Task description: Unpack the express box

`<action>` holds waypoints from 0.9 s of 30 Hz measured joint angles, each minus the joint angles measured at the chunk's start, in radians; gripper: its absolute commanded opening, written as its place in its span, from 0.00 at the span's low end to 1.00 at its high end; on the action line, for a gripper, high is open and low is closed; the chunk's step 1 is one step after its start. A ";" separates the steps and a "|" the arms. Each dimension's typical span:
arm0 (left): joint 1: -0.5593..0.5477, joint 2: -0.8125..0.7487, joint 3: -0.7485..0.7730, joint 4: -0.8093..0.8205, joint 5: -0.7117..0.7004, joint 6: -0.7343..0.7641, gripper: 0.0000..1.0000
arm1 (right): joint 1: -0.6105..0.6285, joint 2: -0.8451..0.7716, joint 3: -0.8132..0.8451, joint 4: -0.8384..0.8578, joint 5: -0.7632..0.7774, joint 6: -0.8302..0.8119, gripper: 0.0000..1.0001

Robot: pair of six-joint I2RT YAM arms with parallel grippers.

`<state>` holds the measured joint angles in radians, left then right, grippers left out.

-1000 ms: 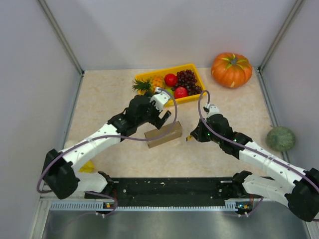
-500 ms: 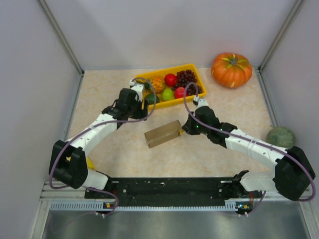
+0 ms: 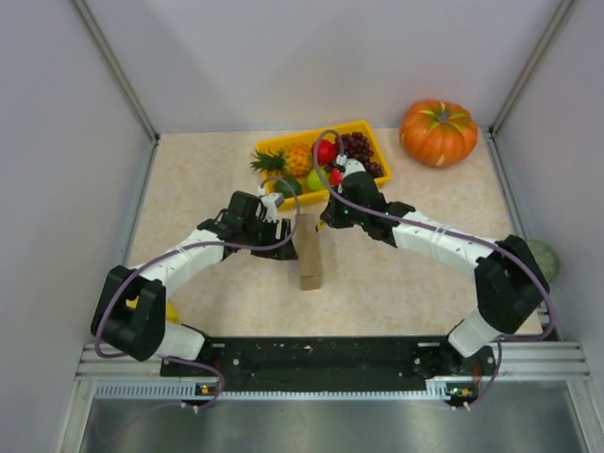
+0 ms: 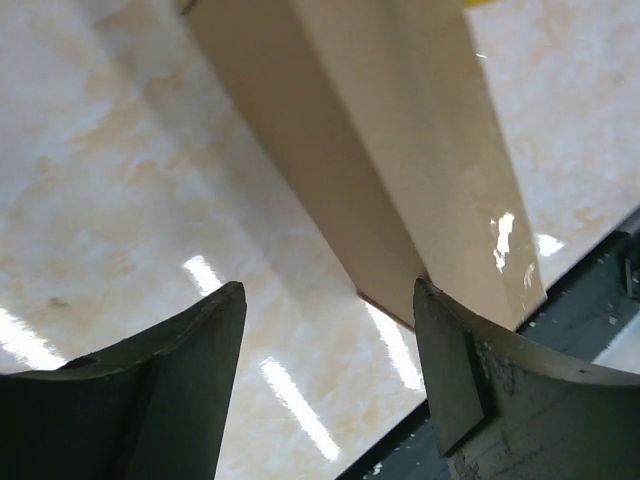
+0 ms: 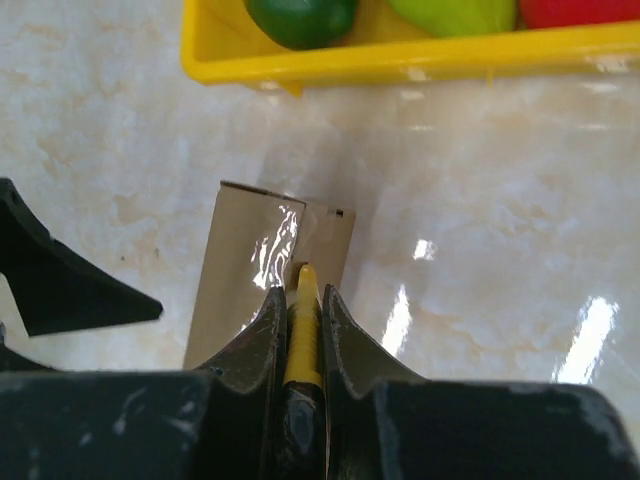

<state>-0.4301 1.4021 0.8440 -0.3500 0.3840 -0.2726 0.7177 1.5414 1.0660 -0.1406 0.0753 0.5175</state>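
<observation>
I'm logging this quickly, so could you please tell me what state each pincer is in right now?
Left pincer: open, express box partly between its fingers.
Right pincer: closed on a thin yellow tool.

Pale marbled table (image 3: 208, 170). Cardboard box (image 3: 309, 255) at centre. Yellow tray (image 3: 302, 135) at far edge. Pumpkin (image 3: 438, 132) in far right corner. Green squash (image 3: 543, 257) at right edge.

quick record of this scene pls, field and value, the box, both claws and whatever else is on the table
express box: brown cardboard, on the table in front of the yellow tray
tape: clear, shiny, on the box's end
left claw: open, close by the box's side
right claw: shut on a yellow tool, tip at the tape
tray contents: fruit
pumpkin: far right corner, apart from the tray
</observation>
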 measured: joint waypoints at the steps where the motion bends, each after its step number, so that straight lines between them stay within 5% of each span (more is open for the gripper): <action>1: 0.000 -0.006 -0.011 0.013 0.037 -0.011 0.72 | 0.000 0.027 0.034 0.000 -0.015 -0.014 0.00; 6: -0.003 -0.036 -0.018 0.031 0.070 -0.022 0.70 | 0.001 0.052 0.081 0.002 -0.036 -0.046 0.00; 15: -0.001 -0.116 0.079 0.014 -0.170 -0.011 0.71 | 0.014 -0.164 -0.003 -0.072 0.016 -0.055 0.00; 21: -0.001 -0.077 0.233 0.053 -0.146 0.010 0.70 | 0.218 -0.459 -0.164 -0.095 0.084 -0.109 0.00; 27: -0.002 0.078 0.364 0.100 -0.003 -0.007 0.66 | 0.435 -0.418 -0.225 -0.073 0.156 -0.190 0.00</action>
<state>-0.4316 1.4803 1.2083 -0.2501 0.3809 -0.2798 1.1522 1.1233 0.8413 -0.2138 0.2317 0.3271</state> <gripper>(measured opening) 0.672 0.092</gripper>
